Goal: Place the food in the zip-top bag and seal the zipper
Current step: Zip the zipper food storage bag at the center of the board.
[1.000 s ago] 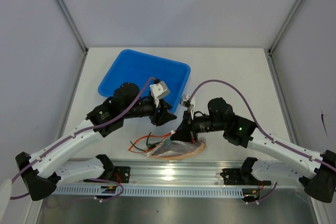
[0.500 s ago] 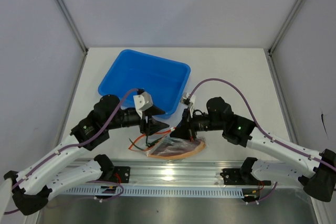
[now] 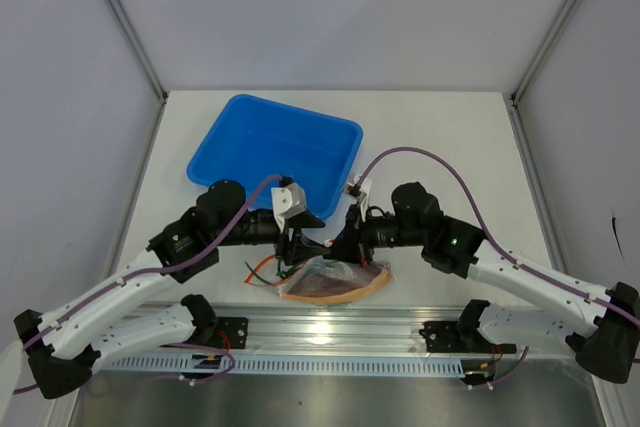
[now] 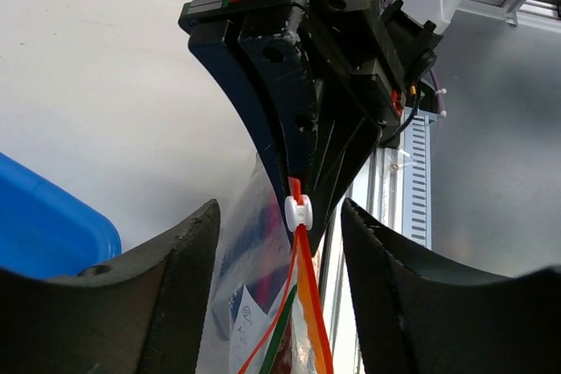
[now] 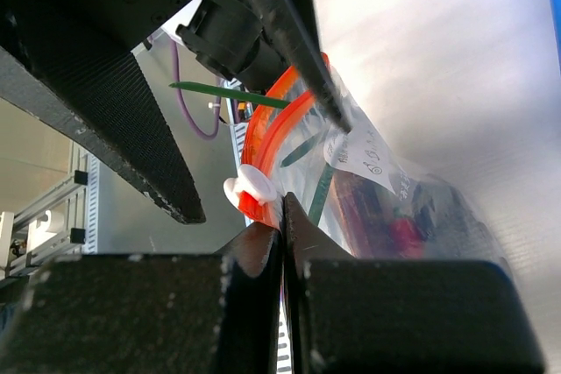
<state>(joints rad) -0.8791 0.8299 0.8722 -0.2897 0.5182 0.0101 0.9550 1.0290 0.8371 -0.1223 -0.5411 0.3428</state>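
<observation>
Worktop (image 3: 440,147), white, carries the zip-top bag (image 3: 352,296) near its front edge, just ahead of the two arm bases. The blue tray (image 3: 262,143) sits behind the bag, apart from it.

Food (image 3: 322,280): a dark red-purple mass shows through the clear plastic, with an orange rim along the front edge. The right wrist view adds green stems and a red piece inside the bag. Thin red and green lines trail on the worktop off the bag's left end; I cannot tell whether they are food or part of the bag's mouth.

Zipper (image 5: 267,129): the orange-red strip rises from the bag in a lifted loop, and its white slider (image 4: 299,212) sits near the raised end.

Right gripper (image 5: 282,209): jaws pressed fully together, pinching the end of the zipper just beyond the slider and holding that end up off the worktop.

Left gripper (image 4: 279,216): jaws apart, roughly mid-width, holding nothing. It faces the right gripper tip to tip. In the left wrist view the slider and strip lie in the gap between its two fingers (image 4: 175,260), touching neither.

Both grippers meet above the bag's left half, close together, the left one just in front of the tray's near wall.
</observation>
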